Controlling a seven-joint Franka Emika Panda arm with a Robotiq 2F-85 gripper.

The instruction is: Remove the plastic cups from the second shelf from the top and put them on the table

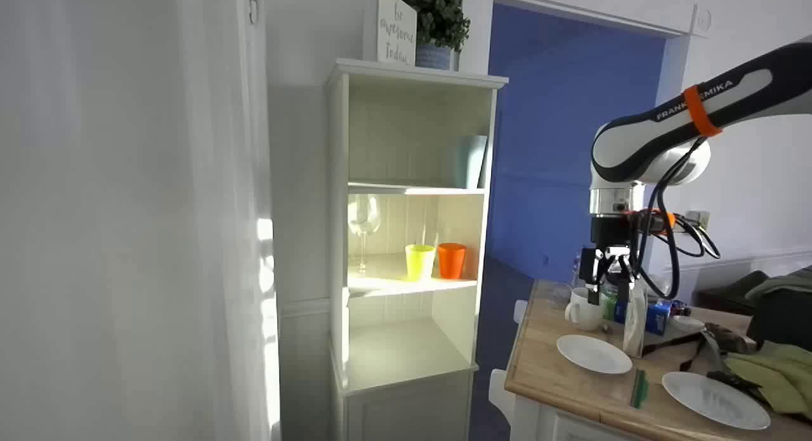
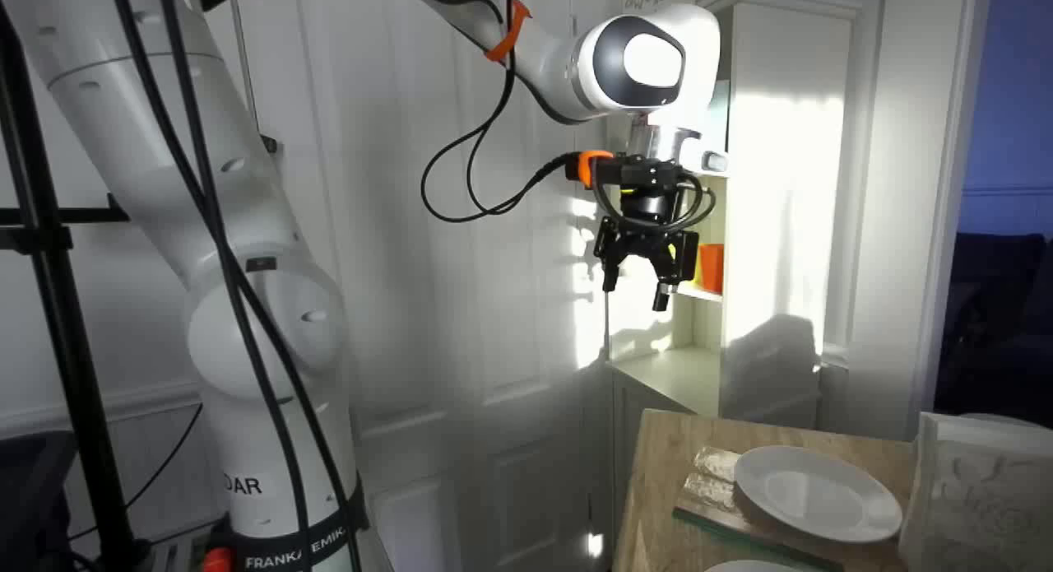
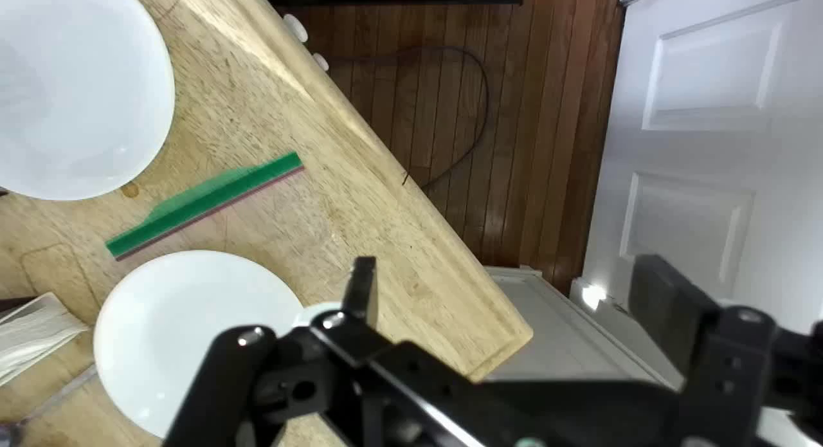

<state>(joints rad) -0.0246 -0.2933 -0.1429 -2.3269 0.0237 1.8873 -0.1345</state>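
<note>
The yellow cup (image 1: pixel 419 262) and the orange cup (image 1: pixel 451 261) stand upright side by side on the second shelf (image 1: pixel 387 288) of the white cabinet. In an exterior view the orange cup (image 2: pixel 712 267) shows, with the yellow cup (image 2: pixel 698 269) partly hidden behind my gripper. My gripper (image 1: pixel 608 295) points down, away from the cabinet in this view. It is open and empty, and also shows in an exterior view (image 2: pixel 635 295). In the wrist view the open fingers (image 3: pixel 508 273) are above the corner of the wooden table (image 3: pixel 411 241). No cup shows there.
A wine glass (image 1: pixel 363 217) stands left of the cups. A teal object (image 1: pixel 471 162) stands on the shelf above. The table holds white plates (image 1: pixel 594 354), a white mug (image 1: pixel 583 309), and a green-edged strip (image 3: pixel 206 206). A white door (image 2: pixel 461 309) stands beside the cabinet.
</note>
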